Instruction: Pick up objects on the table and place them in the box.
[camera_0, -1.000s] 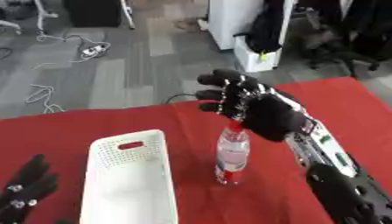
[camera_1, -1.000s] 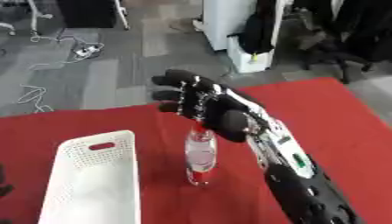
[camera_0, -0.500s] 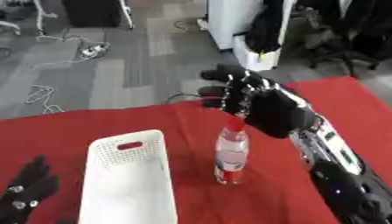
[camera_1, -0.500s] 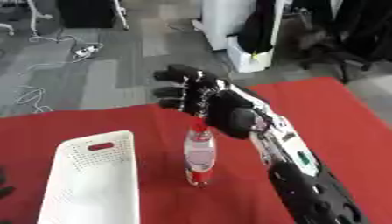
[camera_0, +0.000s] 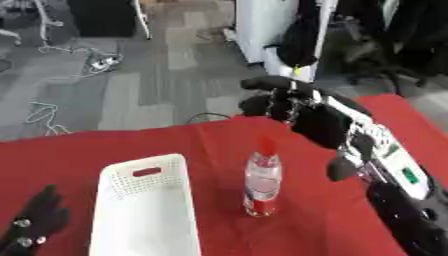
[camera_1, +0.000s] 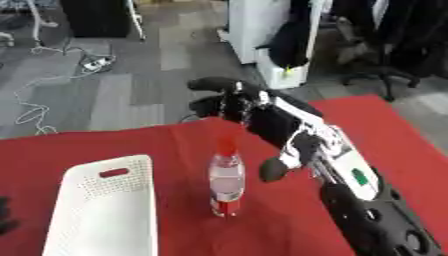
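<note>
- Bottle (camera_0: 262, 182), clear with a red cap and red label, stands upright on the red table (camera_0: 79, 150), just beside the white box (camera_0: 140, 210) at the box's 3 o'clock.
- Right hand (camera_0: 319, 122) hovers at the bottle's 1 o'clock, fingers spread, holding nothing.
- Left hand (camera_0: 31, 225) rests at the lower-left corner, fingers relaxed and empty.

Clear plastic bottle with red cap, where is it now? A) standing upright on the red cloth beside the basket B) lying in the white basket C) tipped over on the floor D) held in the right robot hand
A: the clear plastic bottle with red cap stands upright on the red cloth, right of the white perforated basket; the right robot hand is above it, not gripping.
</note>
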